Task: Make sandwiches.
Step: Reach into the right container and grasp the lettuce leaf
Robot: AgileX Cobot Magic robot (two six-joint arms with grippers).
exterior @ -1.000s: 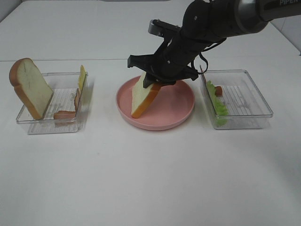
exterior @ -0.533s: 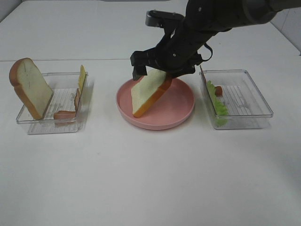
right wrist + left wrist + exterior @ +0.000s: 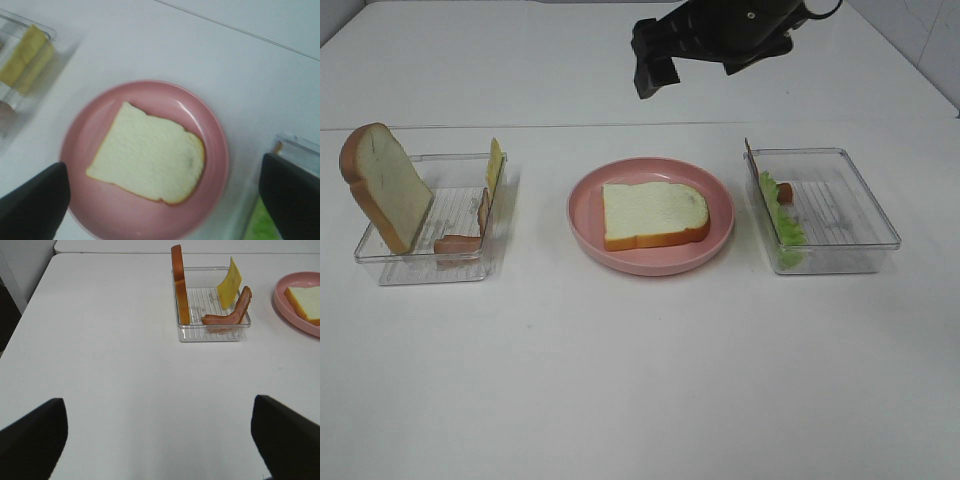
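Note:
The sandwiches show only as separate parts. One white bread slice lies flat on the pink plate. My right gripper hangs open high above the plate's far side, holding nothing. A second bread slice stands upright in the left clear tray, with yellow cheese and bacon. My left gripper is open over bare table, short of that tray and out of the high view.
A clear tray right of the plate holds green lettuce and a small bacon piece. The white table stretches toward the near edge in front of the three containers.
My right gripper let go of the bread slice, which dropped from leaning on edge to lying flat on the plate. The gripper then rose up and back. The left side is unchanged.

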